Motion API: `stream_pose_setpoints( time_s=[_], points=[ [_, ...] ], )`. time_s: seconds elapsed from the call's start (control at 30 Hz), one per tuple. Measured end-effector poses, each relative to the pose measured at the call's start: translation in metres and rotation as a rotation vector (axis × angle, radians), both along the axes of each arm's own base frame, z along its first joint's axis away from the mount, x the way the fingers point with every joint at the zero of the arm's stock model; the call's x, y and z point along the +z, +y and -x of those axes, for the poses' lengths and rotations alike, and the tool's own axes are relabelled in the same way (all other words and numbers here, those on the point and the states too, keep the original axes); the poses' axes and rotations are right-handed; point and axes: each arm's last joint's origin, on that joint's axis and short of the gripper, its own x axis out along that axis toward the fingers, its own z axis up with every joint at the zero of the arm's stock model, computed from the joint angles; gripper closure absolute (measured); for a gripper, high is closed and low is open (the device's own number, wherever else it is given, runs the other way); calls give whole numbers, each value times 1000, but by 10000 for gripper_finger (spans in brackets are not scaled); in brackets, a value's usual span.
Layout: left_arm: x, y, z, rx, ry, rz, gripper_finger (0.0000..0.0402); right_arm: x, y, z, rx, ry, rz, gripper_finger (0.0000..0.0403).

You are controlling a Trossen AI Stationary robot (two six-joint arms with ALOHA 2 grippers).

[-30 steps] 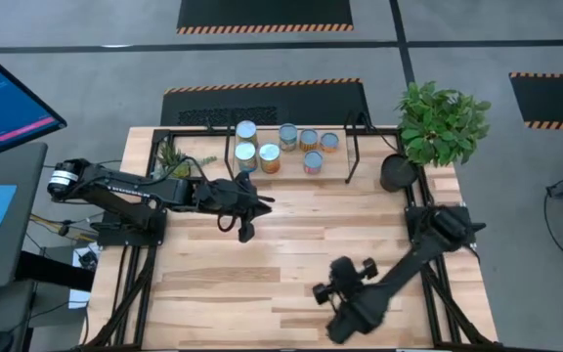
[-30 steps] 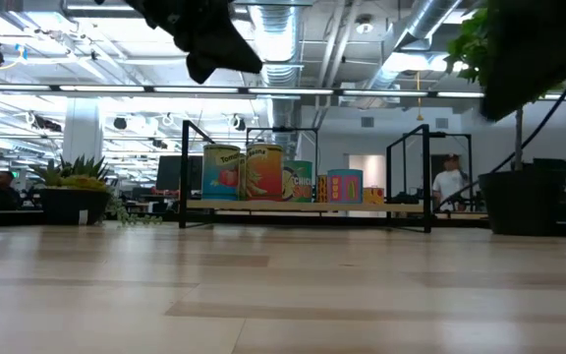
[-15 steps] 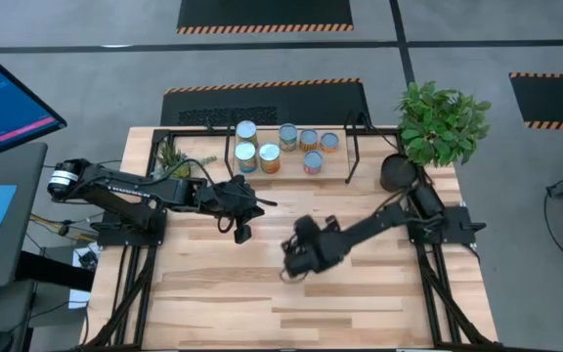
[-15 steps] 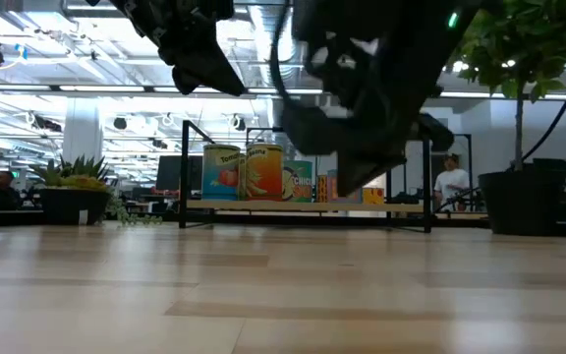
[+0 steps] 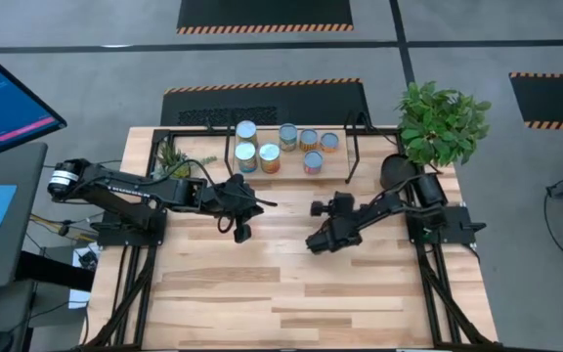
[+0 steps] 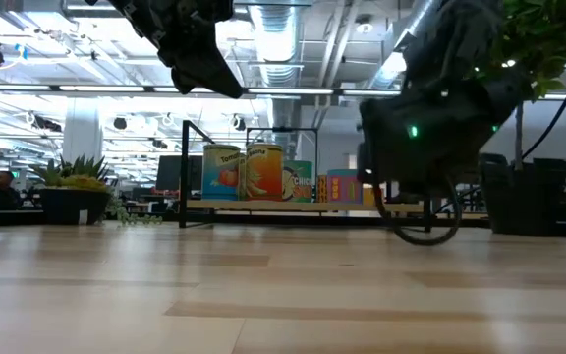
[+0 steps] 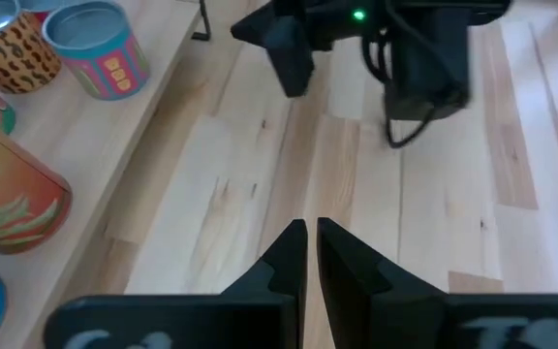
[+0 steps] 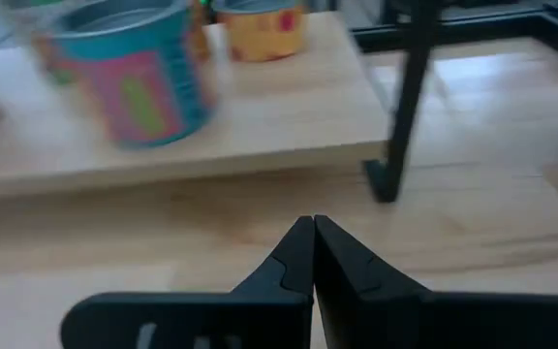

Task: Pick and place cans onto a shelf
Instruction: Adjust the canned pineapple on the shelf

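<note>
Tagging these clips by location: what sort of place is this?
Probably an open industrial-style lab or office: exposed ceiling ducts, hazard-striped floor mats, a monitor beside the table, and a person beyond.

The left gripper (image 7: 310, 254), fingers (image 7: 284, 262) pressed together and holding nothing, hangs over the plank table (image 7: 434, 242). To one side runs the shelf (image 7: 114, 145) edge, carrying cans (image 7: 100, 48): a pale-blue-topped pink one, an orange spotted one, a larger orange one. Across the table, the right gripper (image 7: 356, 39) glows with a green light
</note>
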Motion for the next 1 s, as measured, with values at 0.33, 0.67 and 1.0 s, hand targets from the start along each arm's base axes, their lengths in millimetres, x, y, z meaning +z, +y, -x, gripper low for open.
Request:
stream_pose_setpoints(
  time_s=[0.33,0.67,1.0],
  points=[
    [0,1,0,40,-4,-33,387,16,-15,-20,82,260,-10,388],
    [0,2,0,40,0,-34,387,42,-13,-38,467,1184,93,389],
    [0,2,0,40,1,-34,387,60,-33,-13,403,1569,165,390]
  ],
)
